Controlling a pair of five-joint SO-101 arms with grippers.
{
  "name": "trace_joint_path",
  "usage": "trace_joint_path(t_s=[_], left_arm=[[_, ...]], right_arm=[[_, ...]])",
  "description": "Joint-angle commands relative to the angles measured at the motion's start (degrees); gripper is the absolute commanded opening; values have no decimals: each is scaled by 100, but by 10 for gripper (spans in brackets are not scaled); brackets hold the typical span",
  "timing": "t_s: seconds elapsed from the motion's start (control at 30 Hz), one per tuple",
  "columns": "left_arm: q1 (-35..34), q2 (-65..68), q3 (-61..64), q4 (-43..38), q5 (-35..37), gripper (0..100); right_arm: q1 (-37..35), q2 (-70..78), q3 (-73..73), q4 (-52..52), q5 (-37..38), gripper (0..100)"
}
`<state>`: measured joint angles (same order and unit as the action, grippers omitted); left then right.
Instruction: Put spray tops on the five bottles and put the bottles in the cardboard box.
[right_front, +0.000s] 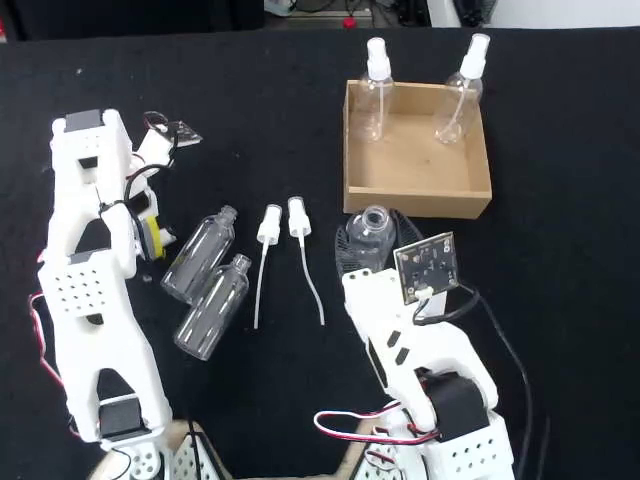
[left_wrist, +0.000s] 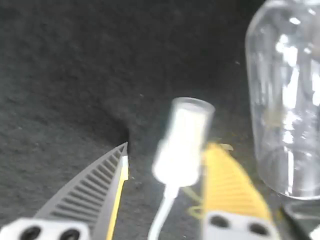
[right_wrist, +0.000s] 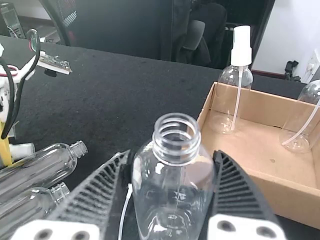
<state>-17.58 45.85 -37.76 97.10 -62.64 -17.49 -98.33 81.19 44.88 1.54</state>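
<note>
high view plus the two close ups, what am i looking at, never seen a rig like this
Two white robot arms sit at a black table. The high view is from a fixed camera above; the others from a camera on each arm's wrist. The right gripper holds an open clear plastic bottle upright beside the brown cardboard box, where two capped bottles stand. The left gripper is closing around a white spray top. Two more clear bottles and two more spray tops lie on the table.
</note>
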Motion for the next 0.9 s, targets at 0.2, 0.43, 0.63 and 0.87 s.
trace_joint_path(t_s=[0.2, 0.43, 0.63, 0.87], left_arm=[[-435, -695, -769, 360, 290, 137], [-848, -2040, -646, 360, 1275, 137], [-655, -3701, 558, 360, 2426, 137], [251, -6347, 2299, 229, 3226, 137]], right_arm=[[-44, 57, -40, 18, -9, 191], [-44, 57, -40, 26, -9, 191], [-53, 57, -48, 26, -9, 191], [-88, 48, -136, 141, -44, 191]])
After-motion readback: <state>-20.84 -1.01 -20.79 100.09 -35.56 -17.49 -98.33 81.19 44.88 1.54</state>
